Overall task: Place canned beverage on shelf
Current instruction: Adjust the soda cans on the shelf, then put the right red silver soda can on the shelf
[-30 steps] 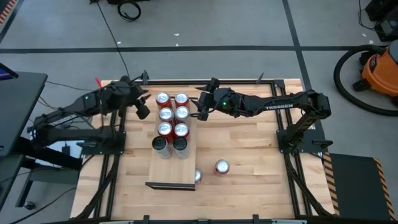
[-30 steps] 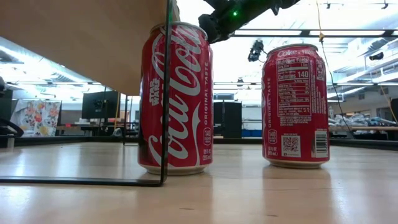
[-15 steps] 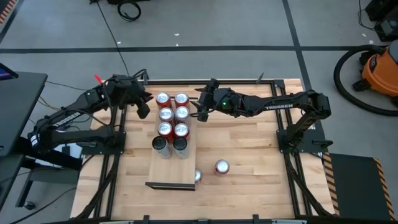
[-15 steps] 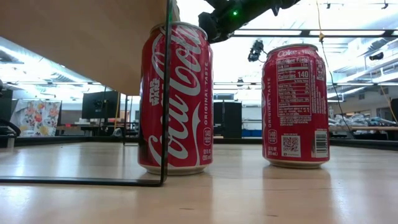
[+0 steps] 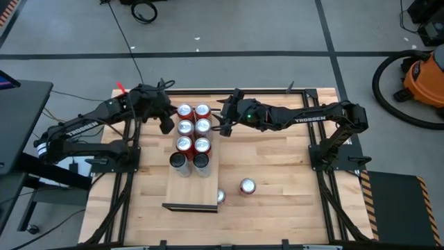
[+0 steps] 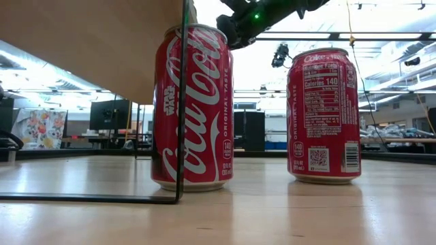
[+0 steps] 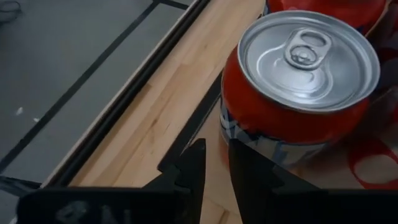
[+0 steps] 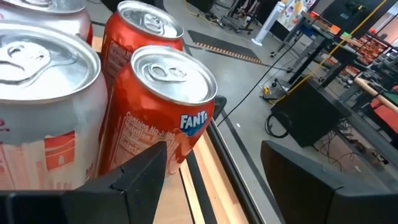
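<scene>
With fingers nearly pressed together, the empty left gripper (image 5: 166, 126) is being positioned beside shelved cans (image 5: 192, 128); the right gripper (image 5: 218, 123), half spread, is hovering by an orange Fanta can (image 8: 165, 102). Next, a Coca-Cola can (image 5: 248, 186) on the tabletop (image 5: 277, 173) is likely being fetched.

Wood bench (image 5: 277, 173) carries a pale shelf (image 5: 191, 191) on a thin wire frame. On the shelf, far end: eight cans (image 5: 193, 135) in two rows, four red-sided, two pale, two dark. Directly on the bench: two red cola cans (image 5: 248, 186), one partly under the shelf's corner.
</scene>
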